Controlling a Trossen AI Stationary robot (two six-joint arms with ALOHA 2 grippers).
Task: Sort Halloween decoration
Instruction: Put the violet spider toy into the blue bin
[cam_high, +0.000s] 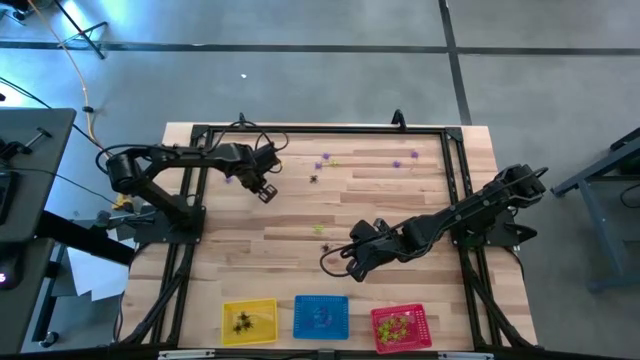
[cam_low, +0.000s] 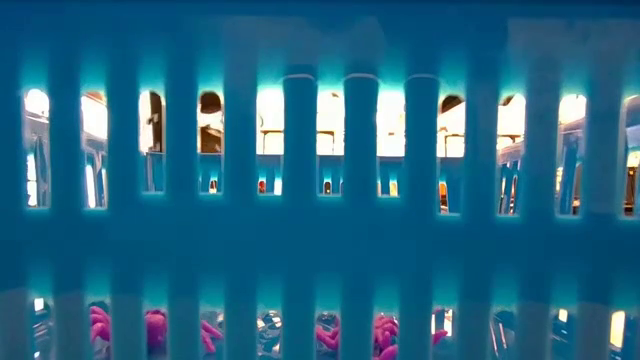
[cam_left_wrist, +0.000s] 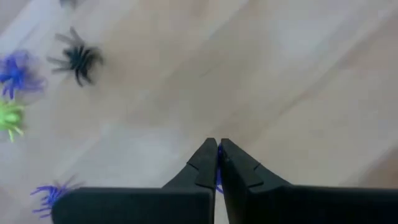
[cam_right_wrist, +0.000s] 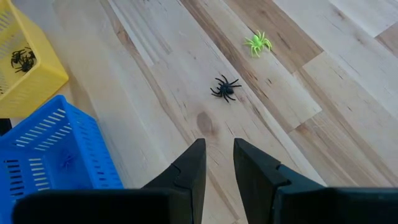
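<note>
Sorting partly done. Black spiders already in the yellow basket (cam_high: 249, 321), purple ones in the blue basket (cam_high: 321, 317), yellow-green ones in the red basket (cam_high: 401, 327), all three baskets in a row along the near edge of the worktop (cam_high: 290, 240).

Still loose on the bare wood: several purple spiders (cam_high: 322, 161) near the far edge, one black spider (cam_high: 314, 179) just beside them, and a yellow-green spider (cam_right_wrist: 258, 42) with another black spider (cam_right_wrist: 225, 88) near the middle.

Left gripper (cam_left_wrist: 218, 151) over the far left part of the worktop, jaws clenched on a sliver of purple, by the look of it a purple spider (cam_left_wrist: 219, 180) pinched between the tips. Probably bound for the blue basket.

Right gripper (cam_right_wrist: 218, 152) low over the middle, between the baskets and the loose pair; jaws parted and holding nothing, aimed toward the black spider ahead of them.

Judged roughly past halfway, with about ten pieces left to carry.
</note>
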